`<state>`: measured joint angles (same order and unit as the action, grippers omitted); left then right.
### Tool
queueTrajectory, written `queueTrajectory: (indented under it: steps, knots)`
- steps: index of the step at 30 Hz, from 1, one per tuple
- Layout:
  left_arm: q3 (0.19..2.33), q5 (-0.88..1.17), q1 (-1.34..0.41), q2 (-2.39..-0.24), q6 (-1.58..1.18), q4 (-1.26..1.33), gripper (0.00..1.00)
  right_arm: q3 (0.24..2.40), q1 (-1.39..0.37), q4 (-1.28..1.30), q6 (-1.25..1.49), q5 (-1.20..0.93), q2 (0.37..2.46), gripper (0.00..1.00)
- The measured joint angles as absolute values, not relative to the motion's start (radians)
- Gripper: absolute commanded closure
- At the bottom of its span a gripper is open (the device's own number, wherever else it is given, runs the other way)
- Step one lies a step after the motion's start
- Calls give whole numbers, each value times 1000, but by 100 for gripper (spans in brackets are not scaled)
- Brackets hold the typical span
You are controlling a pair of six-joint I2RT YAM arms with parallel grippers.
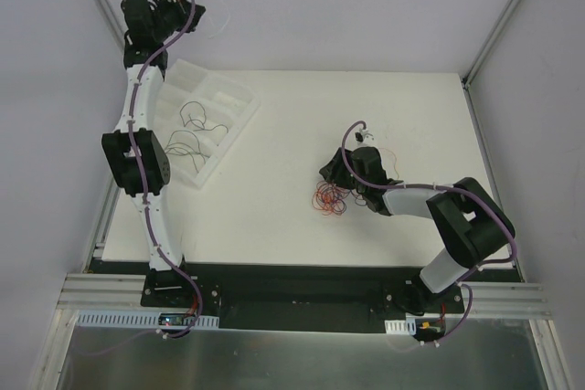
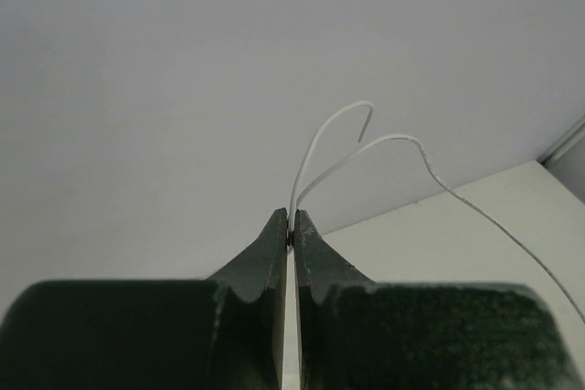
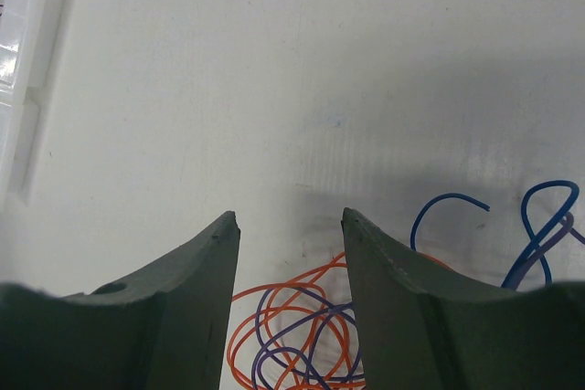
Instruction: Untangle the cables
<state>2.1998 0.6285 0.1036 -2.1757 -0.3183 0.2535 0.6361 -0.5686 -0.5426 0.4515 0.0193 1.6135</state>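
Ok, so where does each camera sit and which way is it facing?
Top external: above and behind, looking down on the table; left arm, right arm show.
Left wrist: aimed at the wall; left pincer shut on a white wire.
Right wrist: looking down; open right pincer over the tangled cables.
Shared: top and right wrist both see those cables.

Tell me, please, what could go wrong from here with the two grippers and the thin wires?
1. The left gripper pinches the white wire only at its very tips, so the wire might slip out.
2. The right gripper, open over the orange and purple tangle, could close on several loops together and tighten the knot.
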Motion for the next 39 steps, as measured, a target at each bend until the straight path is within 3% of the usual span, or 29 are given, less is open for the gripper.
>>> queueTrajectory:
  steps: [3,8,14,24,32,35,38,39]
  knots:
    - [2177,607,91,-2175,-233,212,100,636,-569,-542,451,19,1613,48]
    - [1897,551,44,-2100,-186,203,100,636,-569,-543,451,19,1613,48]
    - [1738,460,2,-2095,-169,89,100,636,-569,-545,452,18,1613,48]
    - [1973,292,1,-2222,-113,-184,100,635,-567,-570,456,14,1613,48]
    - [1995,143,-15,-2268,-17,-318,100,633,-560,-592,462,-9,1613,48]
    - [2020,104,-31,-2297,7,-356,91,633,-560,-596,463,-16,1613,48]
    - [2062,65,-52,-2320,38,-393,63,630,-560,-597,463,-17,1613,48]
    - [2074,51,-56,-2323,47,-402,58,628,-560,-598,463,-17,1613,48]
